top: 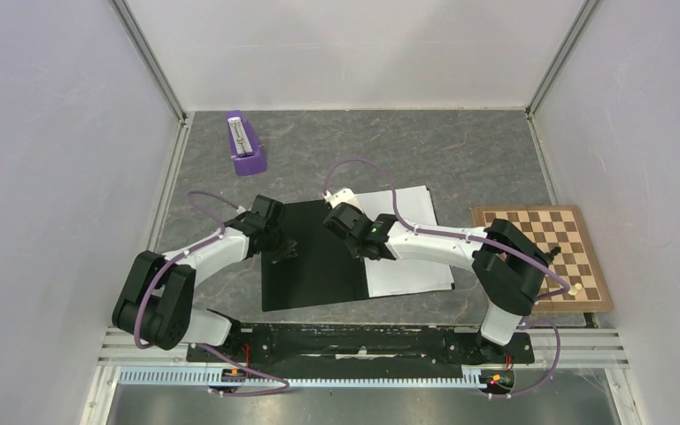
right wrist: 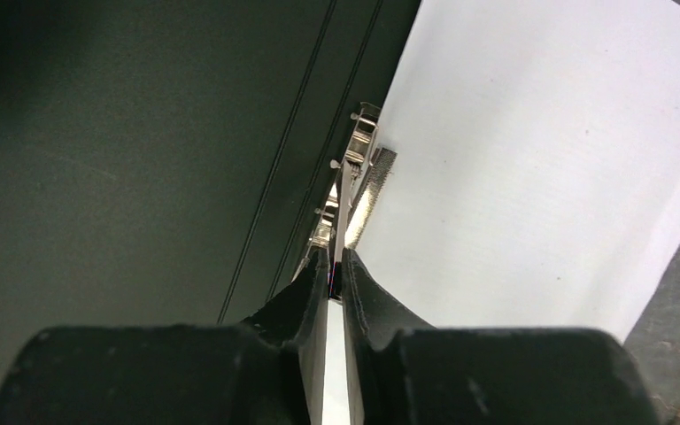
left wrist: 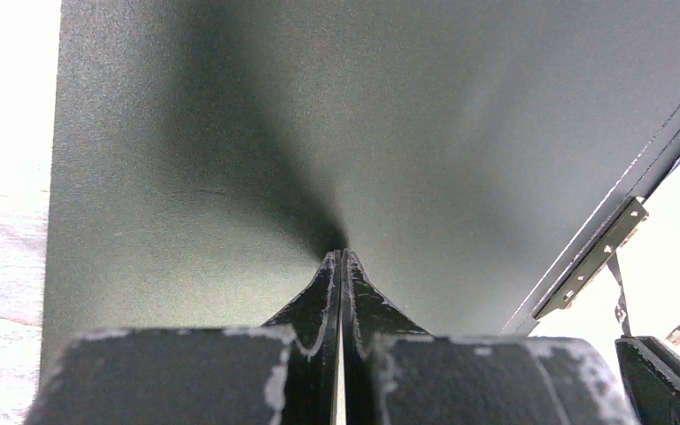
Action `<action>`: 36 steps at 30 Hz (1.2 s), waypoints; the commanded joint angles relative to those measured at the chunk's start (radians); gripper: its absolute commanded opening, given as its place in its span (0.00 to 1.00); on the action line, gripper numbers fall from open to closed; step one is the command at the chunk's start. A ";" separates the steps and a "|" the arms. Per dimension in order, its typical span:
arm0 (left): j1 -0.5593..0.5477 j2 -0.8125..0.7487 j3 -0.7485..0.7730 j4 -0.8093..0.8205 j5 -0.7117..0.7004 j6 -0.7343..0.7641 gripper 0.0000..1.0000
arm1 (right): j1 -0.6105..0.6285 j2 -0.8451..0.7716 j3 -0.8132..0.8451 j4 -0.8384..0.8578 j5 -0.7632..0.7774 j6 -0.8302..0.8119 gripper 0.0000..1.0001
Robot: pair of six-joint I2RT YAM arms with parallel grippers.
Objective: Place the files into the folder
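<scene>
Folder: large flat folder (top: 310, 274) lying open on the grey marbled counter (top: 460, 150), black inside up. Its left panel is bare; its near edge runs close to the counter's front edge.
Files: plain white paper sheets (top: 407, 270) lie flat on the folder's right side. Their inner edge sits against the spine and their far edge reaches a little past the black panel's far edge. The wrist view shows their outer edges lying over grey counter.
Spine: metal spine clip (right wrist: 359, 150) sits along the fold, between the black panel and the white sheets.
Left jaws: left gripper (left wrist: 341, 255) has its jaws fully together with nothing between them. The tips are pressed down on the bare black panel, well inside its edges.
Right jaws: right gripper (right wrist: 336, 266) has its jaws almost together, pinching the thin upright metal lever of the spine clip at the tips.
Right margin: brown-and-cream wooden chessboard (top: 575, 257) lies near the sheets' outer edge, with a strip of counter between them. The right arm's forearm hangs over that strip.
Far margin: purple plastic wedge-shaped stand (top: 246, 146) sits at the far left corner, well apart from the folder. Grey counter shows from it across to the right wall.
</scene>
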 commanded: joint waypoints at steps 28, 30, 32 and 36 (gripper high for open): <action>0.003 -0.151 -0.070 -0.084 0.002 0.059 0.02 | -0.003 0.050 0.165 -0.101 0.011 0.007 0.17; 0.003 -0.151 -0.072 -0.083 0.001 0.054 0.02 | -0.003 0.042 0.159 -0.102 0.011 0.010 0.17; 0.002 -0.150 -0.076 -0.080 -0.002 0.051 0.02 | -0.003 0.035 0.154 -0.102 0.012 0.012 0.17; 0.002 -0.142 -0.076 -0.078 -0.005 0.047 0.02 | -0.001 0.026 0.149 -0.102 0.010 0.013 0.17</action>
